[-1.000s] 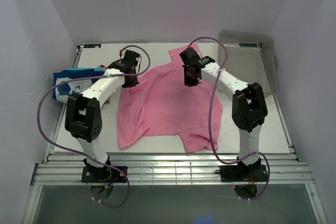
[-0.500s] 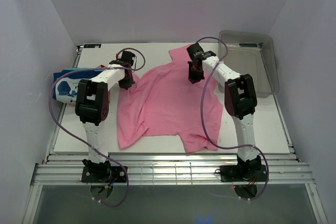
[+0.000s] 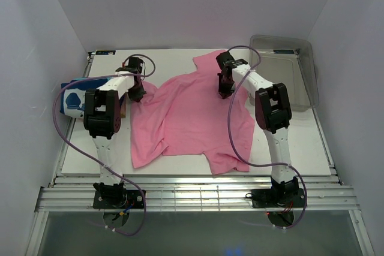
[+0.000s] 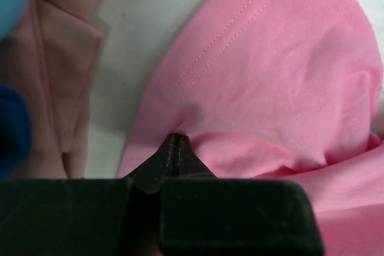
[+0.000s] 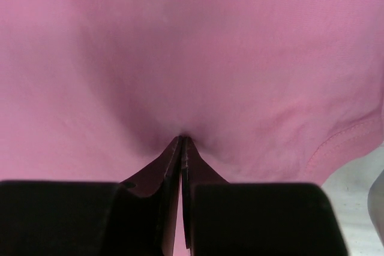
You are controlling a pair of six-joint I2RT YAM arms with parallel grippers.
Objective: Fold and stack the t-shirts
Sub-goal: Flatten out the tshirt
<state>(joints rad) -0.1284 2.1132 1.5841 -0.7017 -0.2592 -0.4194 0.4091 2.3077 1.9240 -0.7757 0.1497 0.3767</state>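
At nine o'clock the folded stack (image 3: 80, 96) sits on the surface's (image 3: 174, 58) left edge, the left claw (image 3: 137, 93) pinches the spread pink t-shirt's (image 3: 186, 118) ten-o'clock edge, the right claw (image 3: 224, 91) pinches its one-o'clock cloth, and bare room lies toward twelve beside the clear bin (image 3: 295, 79).

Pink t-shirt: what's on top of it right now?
The left pincer and right pincer, each shut on a pinch of the pink t-shirt. Anything beneath it is covered.

Pink tee (image 3: 186, 124) covers table (image 3: 309, 142) ctr. Bare strip at 12 o'clock, wider bare patch at 4 o'clock. Folded stack (image 3: 75, 97) blocks 9 o'clock; clear bin (image 3: 300, 76) blocks 2 o'clock. Walls (image 3: 36, 28) close in L, R, back.
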